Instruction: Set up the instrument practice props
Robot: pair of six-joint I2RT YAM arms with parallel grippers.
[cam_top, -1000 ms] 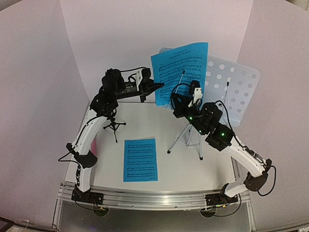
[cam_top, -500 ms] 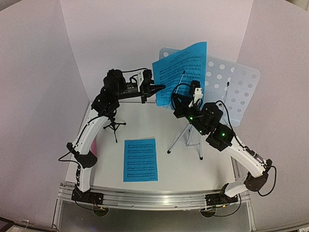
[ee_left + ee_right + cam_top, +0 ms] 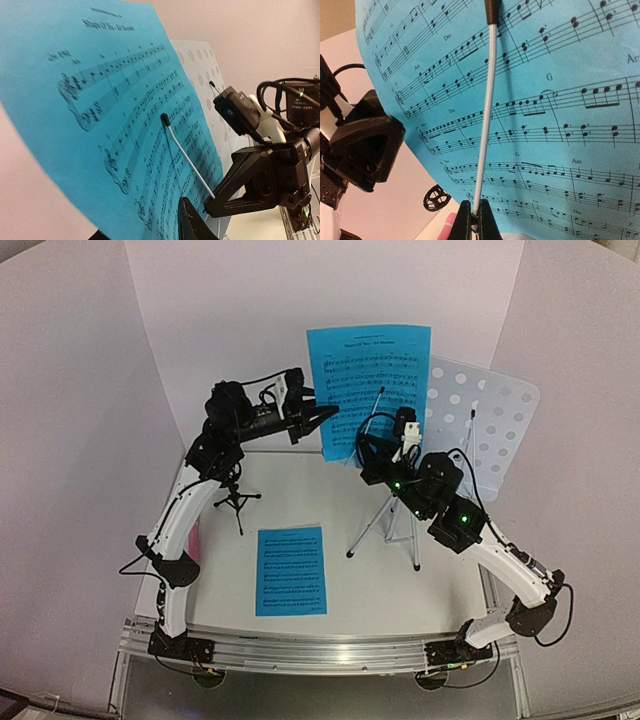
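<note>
The stand point(image 3: 497, 412) was upright at the right rear of the table point(image 3: 400, 592), its silver legs point(image 3: 371, 523) spread beneath it; one blue sheet point(image 3: 368, 375) stood upright against its left half, at the upper centre of the overhead view, covering that part of the perforated panel; a thin silver rod point(image 3: 485, 120) with a black tip lay slanted across the face of the sheet. The right gripper point(image 3: 473, 221) was clenched on the lower end of that rod, its fingers closed tight around it at the bottom of its wrist view. The left gripper point(image 3: 328, 417) was at the sheet's left edge, raised well above the table; in its wrist view its jaws stood parted and released, with the sheet's left edge running down between them and nothing pinched. The second sheet point(image 3: 291, 570) lay flat on the table at the lower centre, well apart from the stand; the mount point(image 3: 237, 502) stood on its three legs at the left, just beside the left arm; only a pink sliver of the mic point(image 3: 199, 538) showed at the table's left edge, mostly hidden behind that arm.
</note>
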